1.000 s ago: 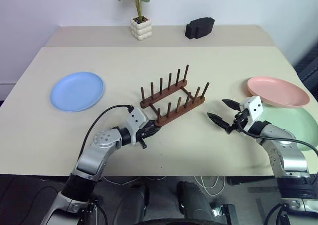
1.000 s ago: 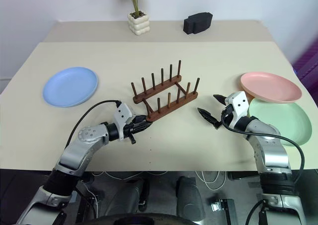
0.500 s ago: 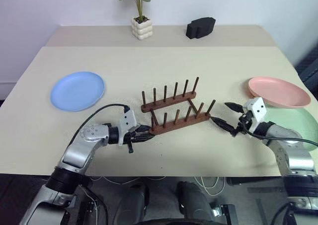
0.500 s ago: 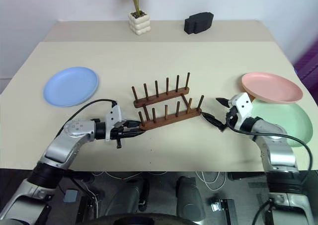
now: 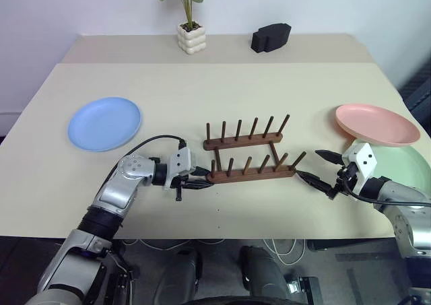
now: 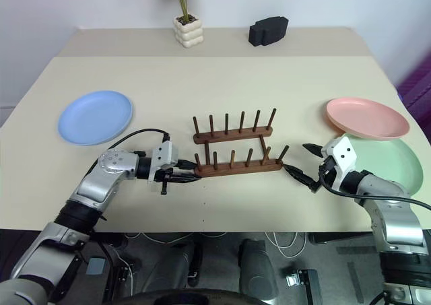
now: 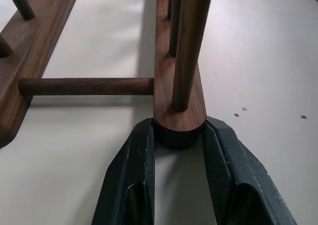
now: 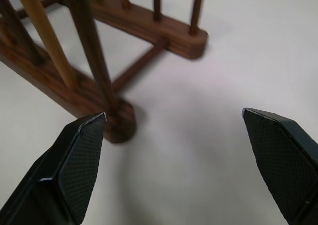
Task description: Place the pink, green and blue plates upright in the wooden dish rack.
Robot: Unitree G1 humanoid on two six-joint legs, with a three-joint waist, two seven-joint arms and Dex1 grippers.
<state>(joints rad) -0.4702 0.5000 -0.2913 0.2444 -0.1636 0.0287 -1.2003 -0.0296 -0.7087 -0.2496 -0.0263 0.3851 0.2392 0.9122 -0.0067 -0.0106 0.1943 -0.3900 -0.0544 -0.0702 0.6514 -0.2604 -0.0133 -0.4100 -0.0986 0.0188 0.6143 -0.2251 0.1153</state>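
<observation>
**Left gripper clamps the rack's end; right gripper gapes beside the other**

The left gripper has its two black fingers pressed against either side of the rounded end of one base rail of the wooden dish rack — a firm pinch on that rail tip, just below the first upright peg. Seen from the head, the left arm lies low across the near part of the table, reaching toward the rack from the robot's left.

The right gripper stands with its fingers spread wide, holding nothing. Its lower fingertip sits just beside the opposite end of the same near rail; whether it touches the wood cannot be told.

The rack rests flat near the table's middle, its two rails running roughly side to side, pegs upright and all slots bare.

The blue plate lies flat well off to the robot's left. The pink plate lies on the right, its near rim overlapping the green plate, which sits at the table's right edge behind the right arm.

At the far edge stand a potted plant and a black block.
</observation>
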